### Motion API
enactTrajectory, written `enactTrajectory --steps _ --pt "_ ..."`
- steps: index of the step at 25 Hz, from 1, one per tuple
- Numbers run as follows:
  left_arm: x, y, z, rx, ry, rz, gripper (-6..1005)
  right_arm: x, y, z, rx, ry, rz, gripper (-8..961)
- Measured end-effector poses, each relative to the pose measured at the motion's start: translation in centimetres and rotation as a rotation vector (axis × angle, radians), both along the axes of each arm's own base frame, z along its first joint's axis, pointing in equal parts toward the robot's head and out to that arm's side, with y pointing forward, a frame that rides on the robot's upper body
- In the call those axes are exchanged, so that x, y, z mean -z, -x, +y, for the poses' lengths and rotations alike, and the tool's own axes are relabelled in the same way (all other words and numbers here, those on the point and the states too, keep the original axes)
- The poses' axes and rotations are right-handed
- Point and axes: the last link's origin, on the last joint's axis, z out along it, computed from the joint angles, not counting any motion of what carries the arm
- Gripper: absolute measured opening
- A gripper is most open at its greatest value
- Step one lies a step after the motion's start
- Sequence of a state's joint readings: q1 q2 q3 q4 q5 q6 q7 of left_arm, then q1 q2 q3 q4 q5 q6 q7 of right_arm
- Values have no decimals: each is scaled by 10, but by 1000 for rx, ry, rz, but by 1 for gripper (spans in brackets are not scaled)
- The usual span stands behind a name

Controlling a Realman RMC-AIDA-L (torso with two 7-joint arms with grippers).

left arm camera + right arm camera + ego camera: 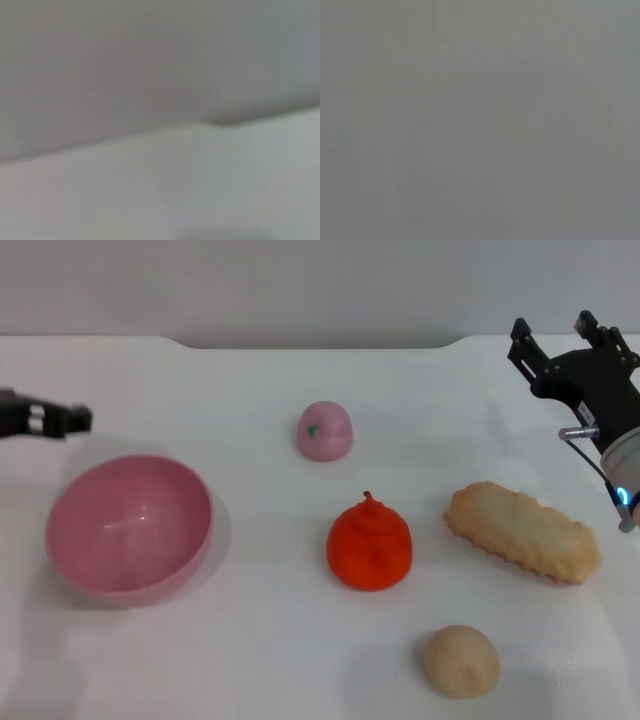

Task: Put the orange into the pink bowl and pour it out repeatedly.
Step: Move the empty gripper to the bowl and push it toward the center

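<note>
The orange (369,545) stands upright on the white table (250,640) near the middle, stem nub up. The pink bowl (129,527) sits empty at the left, upright with its opening facing up. My left gripper (60,419) hovers at the far left edge, just behind the bowl and apart from it. My right gripper (554,333) is open and empty, raised at the far right, well behind and to the right of the orange. Neither wrist view shows the orange or the bowl.
A small pale pink fruit (324,430) with a green spot lies behind the orange. A long beige bread piece (522,532) lies to its right. A beige ball (460,661) sits near the front. The table's far edge meets a grey wall (300,285).
</note>
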State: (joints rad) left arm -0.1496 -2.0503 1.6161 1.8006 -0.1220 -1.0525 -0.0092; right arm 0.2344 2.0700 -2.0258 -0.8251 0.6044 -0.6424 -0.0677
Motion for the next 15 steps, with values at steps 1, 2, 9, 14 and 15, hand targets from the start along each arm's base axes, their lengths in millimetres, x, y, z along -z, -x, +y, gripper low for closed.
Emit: enactTrajectory --steps 1,2,9,14,15 --pt "0 0 0 0 0 0 798 0 0 0 0 0 0 787" --pt "0 0 0 0 0 0 798 -1 -1 1 3 -3 -2 787" --pt "15 -2 -12 -66 119 -57 797 -2 -1 3 2 -4 -10 787" --pt "21 2 -16 -104 152 -53 796 -2 -1 3 0 -4 -13 787" --pt "21 4 -16 -111 153 -52 796 -2 -1 3 0 -4 -13 787"
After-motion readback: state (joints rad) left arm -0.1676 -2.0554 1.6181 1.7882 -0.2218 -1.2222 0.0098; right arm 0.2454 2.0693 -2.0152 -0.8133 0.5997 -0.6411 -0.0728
